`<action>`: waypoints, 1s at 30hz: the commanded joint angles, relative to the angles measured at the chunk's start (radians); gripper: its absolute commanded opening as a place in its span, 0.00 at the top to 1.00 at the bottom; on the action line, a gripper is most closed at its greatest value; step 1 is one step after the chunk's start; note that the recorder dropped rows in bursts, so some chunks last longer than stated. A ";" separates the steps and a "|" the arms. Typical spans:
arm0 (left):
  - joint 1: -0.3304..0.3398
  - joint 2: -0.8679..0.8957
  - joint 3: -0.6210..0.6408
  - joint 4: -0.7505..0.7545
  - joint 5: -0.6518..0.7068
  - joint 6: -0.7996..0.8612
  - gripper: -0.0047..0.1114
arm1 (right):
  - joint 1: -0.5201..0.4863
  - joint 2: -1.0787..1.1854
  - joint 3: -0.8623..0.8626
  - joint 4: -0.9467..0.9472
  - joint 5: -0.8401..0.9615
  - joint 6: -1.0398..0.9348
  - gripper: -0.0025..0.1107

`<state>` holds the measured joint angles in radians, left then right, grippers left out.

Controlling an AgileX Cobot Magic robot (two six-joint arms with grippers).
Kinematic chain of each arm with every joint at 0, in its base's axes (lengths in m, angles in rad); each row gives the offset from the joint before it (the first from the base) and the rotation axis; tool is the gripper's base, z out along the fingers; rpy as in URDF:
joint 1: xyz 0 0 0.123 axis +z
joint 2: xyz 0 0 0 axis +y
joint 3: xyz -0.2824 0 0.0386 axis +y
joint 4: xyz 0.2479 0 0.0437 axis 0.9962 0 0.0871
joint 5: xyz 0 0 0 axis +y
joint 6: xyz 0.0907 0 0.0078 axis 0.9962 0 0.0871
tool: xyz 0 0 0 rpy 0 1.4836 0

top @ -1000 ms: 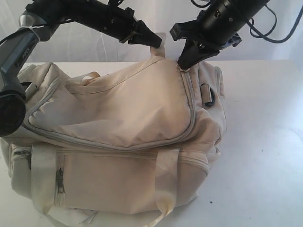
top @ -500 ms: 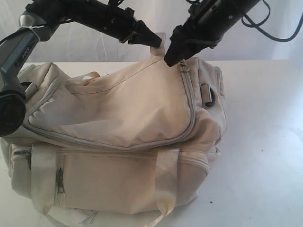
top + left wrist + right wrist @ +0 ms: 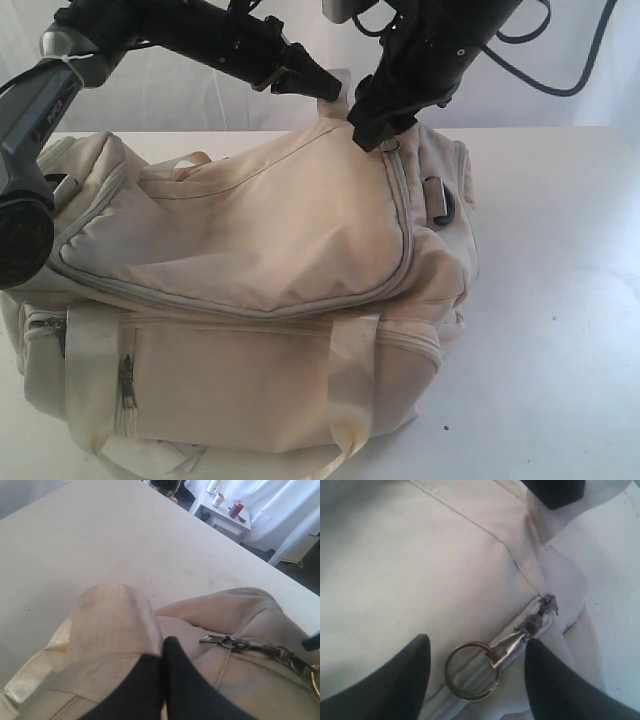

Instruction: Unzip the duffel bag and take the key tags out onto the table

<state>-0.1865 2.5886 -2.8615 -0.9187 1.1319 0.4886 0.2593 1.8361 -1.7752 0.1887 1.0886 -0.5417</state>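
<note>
About to unzip the duffel bag (image 3: 250, 230).
My left pincer (image 3: 162, 647) pinches a strap (image 3: 110, 625); my right pincer (image 3: 477, 645) sits open around the zipper ring (image 3: 472, 696). Next I close, then pull.

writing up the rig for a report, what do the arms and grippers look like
Both arms are mostly black. The left arm has a silver-grey section with a small unreadable marking, and the left gripper tapers to a narrow black point. The right arm trails thin black cables; the right gripper has two smooth black fingers.
</note>
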 commanded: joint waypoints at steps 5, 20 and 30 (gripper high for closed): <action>0.004 -0.017 -0.014 -0.030 0.089 0.001 0.96 | 0.002 0.032 0.002 -0.003 0.014 0.024 0.51; 0.004 -0.017 -0.014 -0.030 0.089 0.005 0.96 | 0.002 0.038 0.002 -0.003 0.039 0.057 0.94; 0.004 -0.017 -0.014 -0.030 0.089 0.005 0.96 | 0.002 -0.003 0.002 -0.007 0.047 0.068 0.98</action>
<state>-0.1865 2.5886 -2.8615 -0.9187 1.1319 0.4905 0.2593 1.8643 -1.7752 0.1819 1.1249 -0.4902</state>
